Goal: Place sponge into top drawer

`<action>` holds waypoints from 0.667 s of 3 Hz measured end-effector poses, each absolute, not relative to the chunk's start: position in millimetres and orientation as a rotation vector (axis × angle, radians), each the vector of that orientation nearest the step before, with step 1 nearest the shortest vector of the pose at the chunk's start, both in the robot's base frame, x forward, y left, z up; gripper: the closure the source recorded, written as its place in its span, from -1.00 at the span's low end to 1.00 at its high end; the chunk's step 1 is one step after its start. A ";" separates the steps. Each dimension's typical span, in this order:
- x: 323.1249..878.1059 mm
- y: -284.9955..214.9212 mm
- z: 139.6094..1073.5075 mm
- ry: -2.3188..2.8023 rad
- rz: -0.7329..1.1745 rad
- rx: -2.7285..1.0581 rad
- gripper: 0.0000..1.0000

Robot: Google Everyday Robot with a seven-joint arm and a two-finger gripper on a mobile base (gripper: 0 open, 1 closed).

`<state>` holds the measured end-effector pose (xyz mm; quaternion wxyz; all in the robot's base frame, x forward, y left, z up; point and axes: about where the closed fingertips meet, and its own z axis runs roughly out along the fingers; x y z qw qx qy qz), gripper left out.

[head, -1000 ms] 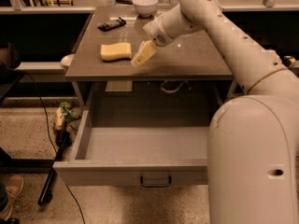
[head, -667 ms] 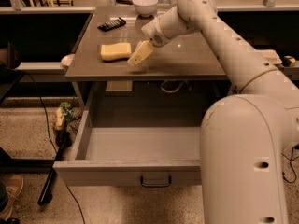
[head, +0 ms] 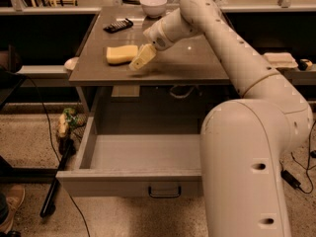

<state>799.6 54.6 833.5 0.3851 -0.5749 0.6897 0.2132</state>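
The sponge [head: 122,54] lies flat on the grey surface [head: 197,65], towards its left half and a little back from the near edge; it is a pale yellow block with its long side running left to right. The gripper [head: 140,58] hangs just to the right of the sponge, tilted so its tip points down and to the left, low over the surface; whether it is spread or closed cannot be told from this angle, nor whether its tip touches the sponge's right end. Nothing shows in its hold; the sponge sits apart on the surface.

The white arm [head: 224,53] reaches in from the right, runs from a large rounded segment in the near right up to the far side of the surface, then bends down and left to the gripper.

The top drawer [head: 123,181] stands pulled out towards the near side, below the surface; its grey front panel faces the camera with 1 small dark handle [head: 164,191] at the centre, and its right end is hidden behind the arm.

At the far edge of the surface sits 1 white bowl [head: 153,5]; to its left lies a flat dark object [head: 118,25], well apart from the sponge. A white foam box [head: 280,59] rests on a ledge at the right, beyond the arm. On the speckled floor at the left lies a crumpled bag [head: 66,122].
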 end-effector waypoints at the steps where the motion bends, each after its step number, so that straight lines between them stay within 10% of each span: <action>1: 798.7 65.8 830.0 1.749 0.562 -1.491 -1.00; 2: 798.8 70.4 826.8 1.747 0.583 -1.494 -1.00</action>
